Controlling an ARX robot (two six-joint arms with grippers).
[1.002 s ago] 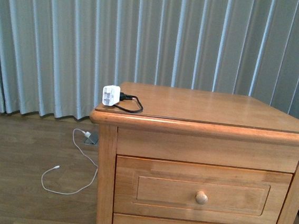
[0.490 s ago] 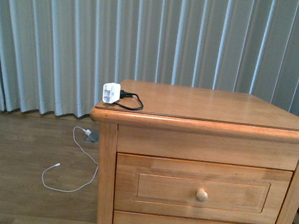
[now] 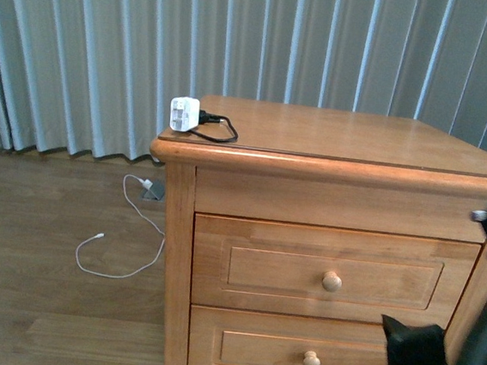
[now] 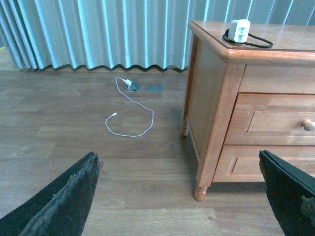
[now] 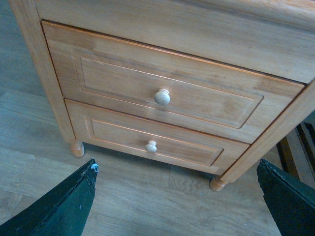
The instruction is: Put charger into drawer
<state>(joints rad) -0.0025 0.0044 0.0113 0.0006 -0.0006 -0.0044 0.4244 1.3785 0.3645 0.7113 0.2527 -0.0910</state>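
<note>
The charger, a small white plug block with a black looped cable, stands on the cabinet top at its front left corner. It also shows in the left wrist view. The drawer is the upper one; it is shut and has a round knob. It shows in the right wrist view too. My right gripper is open and empty, low in front of the cabinet. It also shows in the front view at the bottom right. My left gripper is open and empty, above the floor left of the cabinet.
A similar lower drawer sits under the upper one. A thin white cable lies on the wooden floor left of the cabinet, near a floor socket. Grey curtains hang behind. Dark furniture stands to the cabinet's right.
The front view has shifted, so the cabinet shows higher up and both drawers are visible. My right arm has come into view at the bottom right. The charger has not moved.
</note>
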